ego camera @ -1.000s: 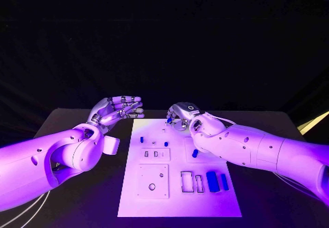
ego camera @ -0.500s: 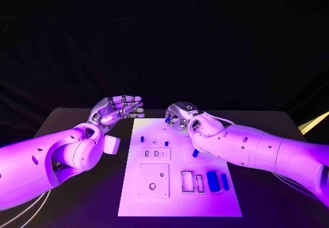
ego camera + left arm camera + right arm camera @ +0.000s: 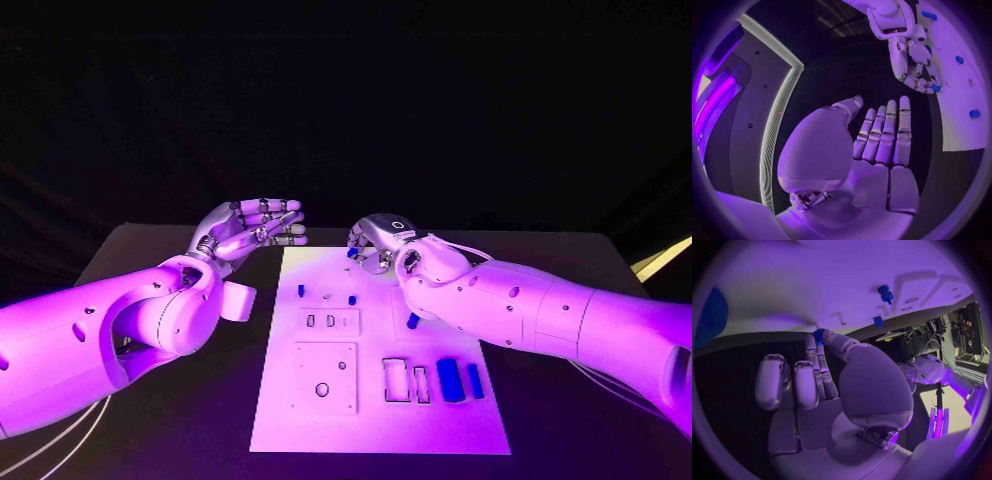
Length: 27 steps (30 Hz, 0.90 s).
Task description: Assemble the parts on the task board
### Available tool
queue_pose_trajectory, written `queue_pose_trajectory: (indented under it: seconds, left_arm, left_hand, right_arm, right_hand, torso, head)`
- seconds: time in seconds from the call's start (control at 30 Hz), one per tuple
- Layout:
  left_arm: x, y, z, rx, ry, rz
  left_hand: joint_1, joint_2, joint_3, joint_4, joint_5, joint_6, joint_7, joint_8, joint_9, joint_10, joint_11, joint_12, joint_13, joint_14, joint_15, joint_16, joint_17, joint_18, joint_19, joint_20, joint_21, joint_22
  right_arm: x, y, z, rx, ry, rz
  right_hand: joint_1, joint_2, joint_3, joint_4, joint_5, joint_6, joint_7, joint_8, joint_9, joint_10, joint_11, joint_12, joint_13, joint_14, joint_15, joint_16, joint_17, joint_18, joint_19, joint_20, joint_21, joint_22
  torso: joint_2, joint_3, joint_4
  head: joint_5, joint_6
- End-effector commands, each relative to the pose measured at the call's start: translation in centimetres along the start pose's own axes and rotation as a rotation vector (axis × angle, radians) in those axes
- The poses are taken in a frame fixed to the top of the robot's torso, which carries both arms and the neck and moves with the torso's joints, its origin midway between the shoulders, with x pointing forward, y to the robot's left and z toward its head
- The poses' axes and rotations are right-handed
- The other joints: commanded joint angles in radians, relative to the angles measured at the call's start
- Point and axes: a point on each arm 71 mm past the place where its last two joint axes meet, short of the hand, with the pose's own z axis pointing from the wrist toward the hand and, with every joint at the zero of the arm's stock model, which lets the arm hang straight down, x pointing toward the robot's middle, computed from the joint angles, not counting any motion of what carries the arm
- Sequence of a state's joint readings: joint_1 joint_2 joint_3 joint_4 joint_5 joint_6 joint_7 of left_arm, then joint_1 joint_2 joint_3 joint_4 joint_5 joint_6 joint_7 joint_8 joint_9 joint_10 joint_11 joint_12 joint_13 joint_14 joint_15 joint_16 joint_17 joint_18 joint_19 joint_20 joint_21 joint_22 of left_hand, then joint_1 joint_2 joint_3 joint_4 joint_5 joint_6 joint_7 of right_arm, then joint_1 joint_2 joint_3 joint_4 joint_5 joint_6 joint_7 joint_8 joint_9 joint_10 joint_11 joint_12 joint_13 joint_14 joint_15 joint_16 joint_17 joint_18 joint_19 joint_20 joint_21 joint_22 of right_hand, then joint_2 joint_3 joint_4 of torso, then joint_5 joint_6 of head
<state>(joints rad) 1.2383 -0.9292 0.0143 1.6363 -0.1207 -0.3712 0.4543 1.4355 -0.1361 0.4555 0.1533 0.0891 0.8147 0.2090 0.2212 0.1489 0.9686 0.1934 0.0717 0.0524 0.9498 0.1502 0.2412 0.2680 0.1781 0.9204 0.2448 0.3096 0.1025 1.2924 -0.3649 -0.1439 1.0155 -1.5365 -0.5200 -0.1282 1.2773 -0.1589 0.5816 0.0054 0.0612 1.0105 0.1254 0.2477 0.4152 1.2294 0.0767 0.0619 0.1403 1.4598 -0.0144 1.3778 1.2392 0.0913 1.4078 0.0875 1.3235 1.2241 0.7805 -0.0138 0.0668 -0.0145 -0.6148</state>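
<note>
Right hand (image 3: 379, 243): over the far end of the task board (image 3: 289, 420), fingers curled, pinching a small blue part (image 3: 819, 334) at their tips.
Left hand (image 3: 248, 228): raised off the board's far left corner, fingers nearly straight and close together, holding nothing.
Parts counted: five blue on the board in the head view, the two largest side by side (image 3: 449, 380) near its right edge; one more in the right hand.
Worktop (image 3: 144, 250): black, carrying the board.
Change: both hands almost where they were a second ago, right hand keeping its pinch.
</note>
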Motion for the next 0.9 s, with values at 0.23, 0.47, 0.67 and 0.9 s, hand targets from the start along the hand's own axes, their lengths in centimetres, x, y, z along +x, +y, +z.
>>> queue_pose_trajectory:
  seconds: [0.23, 0.47, 0.67, 0.9]
  left_arm:
    - [0.17, -0.19, 0.11, 0.006, 0.006, -0.003]
    - [0.17, -0.22, 0.12, 0.006, 0.006, -0.003]
    - [0.14, -0.24, 0.13, 0.006, 0.005, -0.002]
    - [0.01, -0.26, 0.10, 0.006, 0.002, 0.000]
  left_hand:
    - [-0.001, -0.020, 0.011, 0.001, -0.003, -0.007, 0.044, 0.008, 0.015, -0.005, 0.006, -0.008, 0.015, -0.011, -0.001, -0.012, 0.017, 0.002, 0.014, -0.005, 0.016, 0.015]
    - [-0.002, -0.019, 0.012, -0.001, -0.003, -0.008, 0.044, 0.008, 0.015, -0.007, 0.007, -0.008, 0.015, -0.012, 0.000, -0.013, 0.019, 0.002, 0.013, -0.005, 0.017, 0.016]
    - [-0.002, -0.019, 0.012, -0.001, -0.003, -0.008, 0.044, 0.008, 0.015, -0.007, 0.007, -0.008, 0.015, -0.012, 0.000, -0.013, 0.019, 0.002, 0.013, -0.005, 0.017, 0.016]
    - [-0.002, -0.019, 0.012, -0.001, -0.003, -0.008, 0.044, 0.008, 0.015, -0.007, 0.007, -0.008, 0.015, -0.012, 0.000, -0.013, 0.019, 0.002, 0.013, -0.005, 0.017, 0.016]
  right_arm:
    - [0.12, -0.28, 0.11, 0.009, 0.014, -0.008]
    - [0.14, -0.31, 0.21, 0.007, 0.013, -0.008]
    - [0.15, -0.22, 0.26, 0.002, 0.009, -0.002]
    - [-0.05, -0.50, -0.04, 0.004, -0.008, 0.002]
  right_hand:
    - [-0.035, 0.013, 0.060, 0.003, 0.009, 0.005, 0.000, 0.041, 0.047, 0.011, -0.010, 0.000, 0.007, 0.052, 0.002, 0.015, 0.015, -0.020, 0.006, 0.002, 0.013, 0.013]
    - [-0.055, -0.009, 0.061, 0.013, 0.009, -0.021, 0.013, 0.026, 0.048, -0.033, 0.003, -0.002, -0.001, 0.046, 0.013, 0.006, -0.004, -0.014, -0.012, 0.011, -0.011, -0.017]
    - [-0.067, -0.040, 0.047, 0.021, 0.008, -0.063, 0.030, -0.008, 0.041, -0.097, 0.020, -0.001, -0.014, 0.032, 0.027, -0.020, -0.047, -0.002, -0.042, 0.025, -0.058, -0.072]
    - [-0.052, -0.064, -0.001, 0.024, 0.009, -0.130, 0.036, -0.071, 0.020, -0.189, 0.031, 0.001, -0.035, 0.010, 0.035, -0.075, -0.131, 0.021, -0.094, 0.035, -0.158, -0.182]
  torso:
    - [0.001, 0.0001, -0.0004]
    - [0.001, 0.0001, -0.0014]
    - [0.001, 0.0001, -0.0011]
    - [0.000, 0.0005, -0.0038]
  head:
    - [0.001, -0.003]
    - [0.003, -0.003]
    - [0.004, -0.005]
    - [0.007, -0.005]
